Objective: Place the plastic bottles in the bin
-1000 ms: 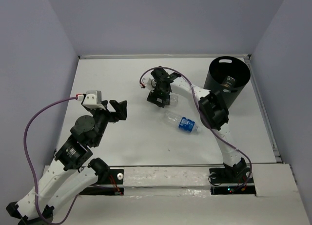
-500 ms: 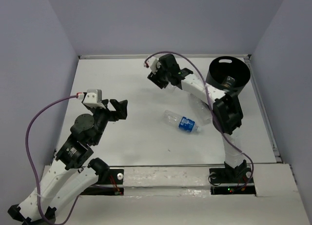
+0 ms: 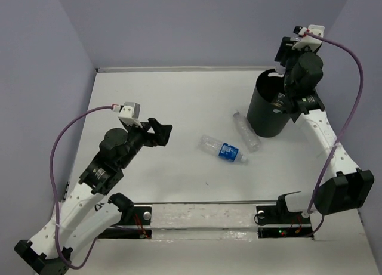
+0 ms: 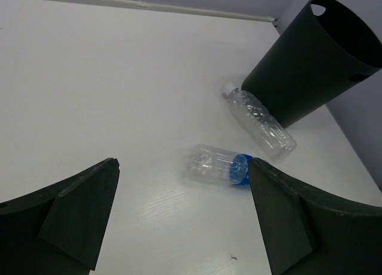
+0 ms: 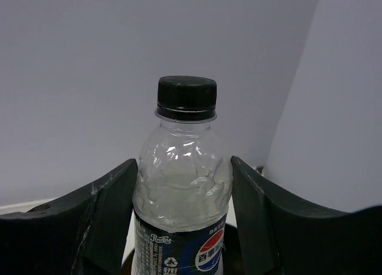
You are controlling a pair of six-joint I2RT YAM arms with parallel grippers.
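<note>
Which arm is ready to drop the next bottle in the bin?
Right. The right claw grips a Pepsi bottle, raised about over the bin, so it likely only has to let go. The left claw is open and empty, short of the blue-label bottle and clear bottle on the table.

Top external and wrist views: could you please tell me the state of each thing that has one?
bin: upright, open at the top.
left gripper: open, empty.
right gripper: shut on the Pepsi bottle.
Pepsi bottle: capped, held upright.
blue-label bottle: lying on its side on the table.
clear bottle: capped, lying on its side beside the bin.
</note>
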